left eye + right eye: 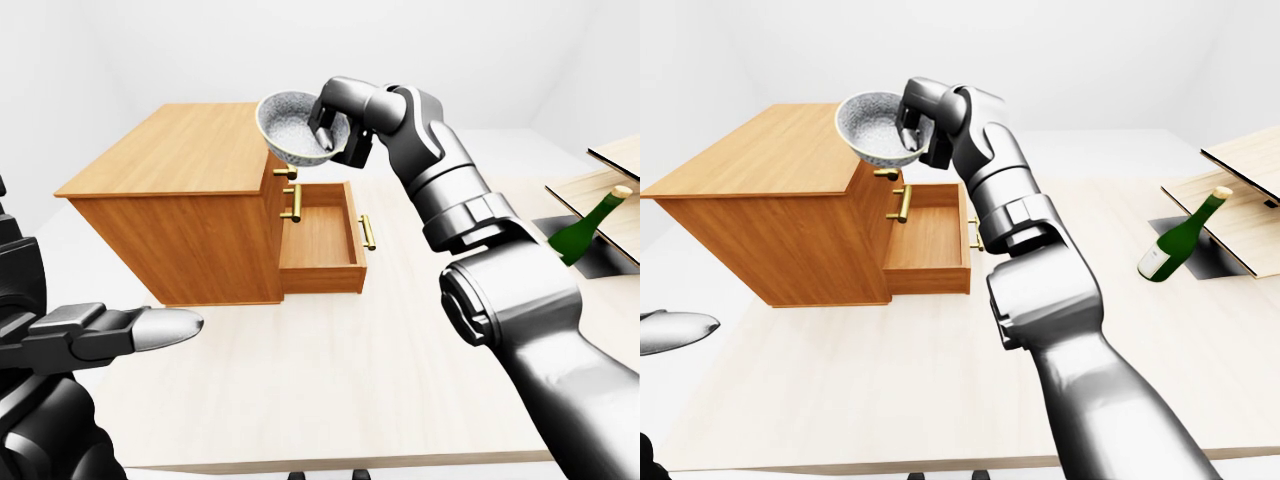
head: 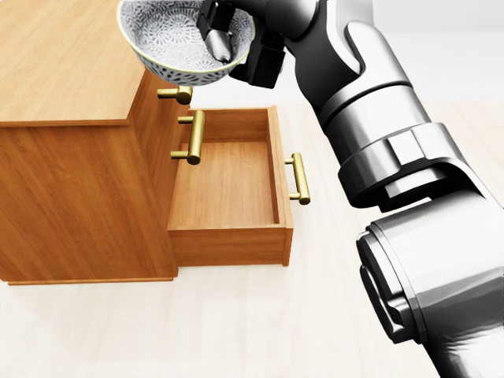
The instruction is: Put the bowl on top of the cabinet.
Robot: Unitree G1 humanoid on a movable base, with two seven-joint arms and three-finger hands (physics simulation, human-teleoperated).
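The patterned grey-blue bowl (image 2: 169, 39) hangs in the air at the top of the head view, over the right edge of the wooden cabinet's top (image 2: 63, 55). My right hand (image 2: 227, 46) is shut on the bowl's right rim, with one finger inside the bowl. The bowl tilts slightly and does not touch the cabinet. Below it the cabinet's lower drawer (image 2: 228, 185) stands pulled out, with nothing in it. My left hand (image 1: 140, 328) is low at the left of the left-eye view, fingers stretched out and holding nothing.
Brass handles (image 2: 191, 135) stick out of the cabinet's drawer fronts under the bowl. A green bottle (image 1: 1180, 243) leans against a wooden board (image 1: 1240, 165) far to the right on the light table (image 1: 330, 370).
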